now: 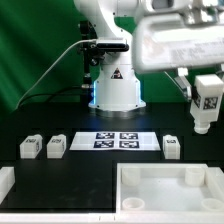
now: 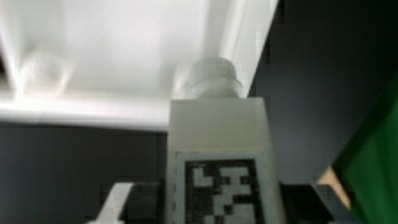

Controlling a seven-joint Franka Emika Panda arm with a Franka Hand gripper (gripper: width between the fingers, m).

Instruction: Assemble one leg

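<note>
The gripper (image 1: 206,84) is clenched on the leg (image 1: 205,114), holding it upright in the air at the exterior view's right, above the tabletop (image 1: 160,172). The step probably calls for a straight descent with the leg plumb over its corner and no slackening of grip.

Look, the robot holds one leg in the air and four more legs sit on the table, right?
No. The gripper does hold one leg in the air, but only three more legs sit on the table, not four. The exterior view shows it.
</note>
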